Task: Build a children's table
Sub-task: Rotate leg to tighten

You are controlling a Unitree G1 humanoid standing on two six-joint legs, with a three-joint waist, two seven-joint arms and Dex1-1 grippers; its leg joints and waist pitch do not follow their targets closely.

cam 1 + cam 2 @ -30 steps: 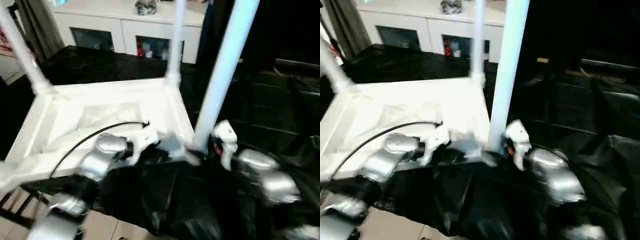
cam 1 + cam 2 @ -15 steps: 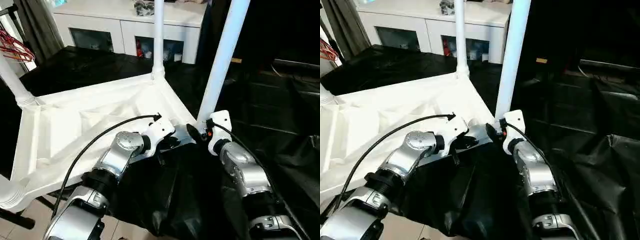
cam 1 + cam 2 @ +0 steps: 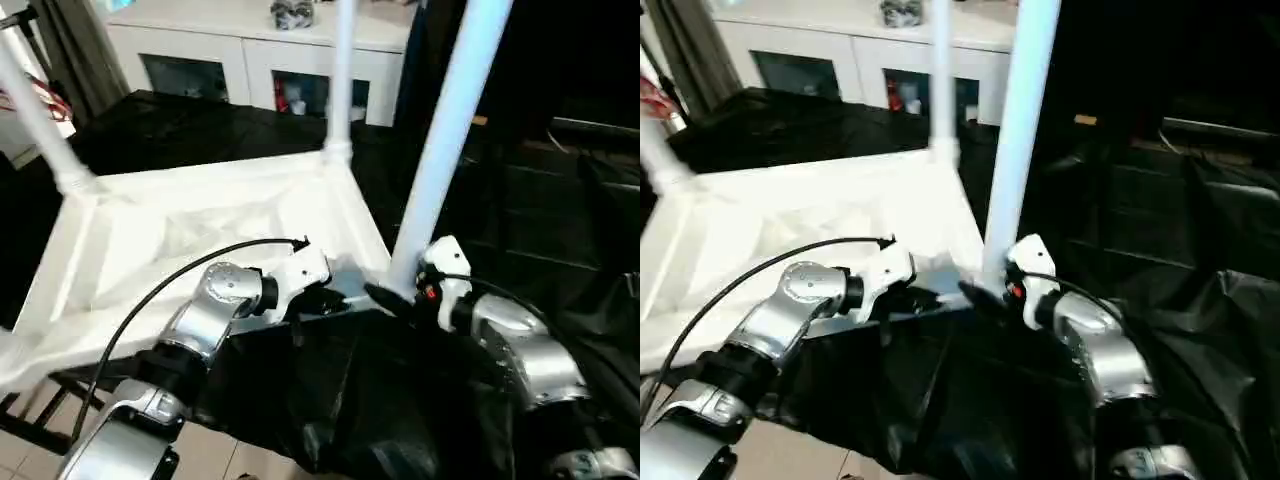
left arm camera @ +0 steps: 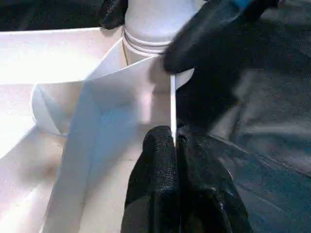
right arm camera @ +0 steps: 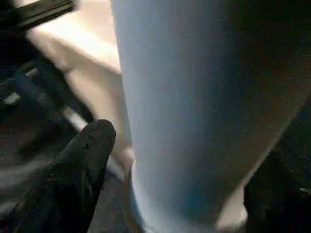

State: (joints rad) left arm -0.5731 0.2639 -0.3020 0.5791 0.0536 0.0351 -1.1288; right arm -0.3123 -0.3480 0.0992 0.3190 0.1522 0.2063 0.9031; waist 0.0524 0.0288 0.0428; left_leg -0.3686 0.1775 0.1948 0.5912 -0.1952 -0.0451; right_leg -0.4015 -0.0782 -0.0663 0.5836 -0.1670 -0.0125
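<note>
The children's table (image 3: 215,235) lies upside down on the black-covered surface (image 3: 400,400), legs up. The left gripper (image 4: 174,145) pinches the rim at the near right corner (steadying it, apparently). The right gripper (image 5: 160,160) straddles that corner's leg (image 3: 440,150), fingers spread, not clamping.

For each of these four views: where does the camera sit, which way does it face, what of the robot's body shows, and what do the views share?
Left eye view: on the head, facing forward and down at the upturned children's table; both silver forearms show.
Right eye view: beside it, same scene.
Left wrist view: along the left tool, pinched shut on the table's thin rim; the right tool's black finger sits at the corner socket.
Right wrist view: close to the near leg, one black finger beside it.
Shared: that leg and corner.
</note>
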